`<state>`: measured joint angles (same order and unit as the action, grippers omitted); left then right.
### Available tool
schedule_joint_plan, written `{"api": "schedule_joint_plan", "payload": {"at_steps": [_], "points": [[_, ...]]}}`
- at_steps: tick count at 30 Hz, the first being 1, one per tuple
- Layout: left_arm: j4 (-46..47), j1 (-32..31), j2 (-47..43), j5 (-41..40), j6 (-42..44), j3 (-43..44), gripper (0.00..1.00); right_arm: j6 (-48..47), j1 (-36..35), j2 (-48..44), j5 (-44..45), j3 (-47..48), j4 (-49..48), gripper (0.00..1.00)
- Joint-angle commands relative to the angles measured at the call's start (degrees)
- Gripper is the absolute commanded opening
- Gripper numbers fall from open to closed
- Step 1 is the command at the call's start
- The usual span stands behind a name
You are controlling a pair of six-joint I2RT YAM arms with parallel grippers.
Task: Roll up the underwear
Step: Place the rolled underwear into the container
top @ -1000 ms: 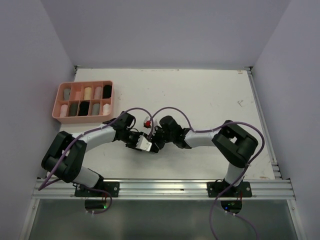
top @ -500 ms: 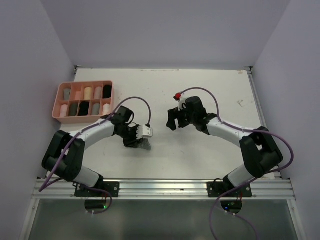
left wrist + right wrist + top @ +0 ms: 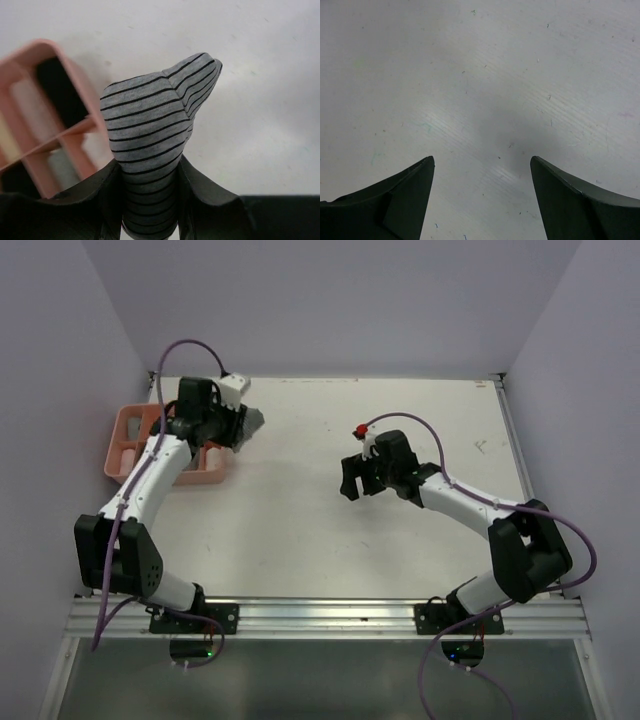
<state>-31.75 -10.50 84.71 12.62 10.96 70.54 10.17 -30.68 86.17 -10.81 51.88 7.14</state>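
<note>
The left jaws grip a rolled grey striped underwear (image 3: 150, 125) by its lower end. They hold it above the counter (image 3: 330, 550) at about ten o'clock, just at the three o'clock side of the pink tray (image 3: 117, 440), whose compartments hold other rolls. The right jaws stand wide apart with nothing between them, over bare counter near its middle.
</note>
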Motion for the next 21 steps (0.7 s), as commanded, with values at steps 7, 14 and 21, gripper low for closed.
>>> {"api": "schedule_joint_plan", "payload": {"at_steps": [7, 14, 21], "points": [[8.98, 14.27, 10.73, -26.77, 2.65, 16.80, 0.00, 0.63, 0.27, -1.53, 5.09, 5.34, 7.36, 0.99], [12.58, 20.43, 20.75, -31.86, 7.32, 23.93, 0.00, 2.92, 0.27, -2.59, 7.99, 5.16, 8.07, 0.99], [18.04, 22.63, 28.84, -35.91, 13.90, 28.15, 0.00, 2.22, 0.27, -2.67, 8.87, 5.17, 8.24, 0.99]]}}
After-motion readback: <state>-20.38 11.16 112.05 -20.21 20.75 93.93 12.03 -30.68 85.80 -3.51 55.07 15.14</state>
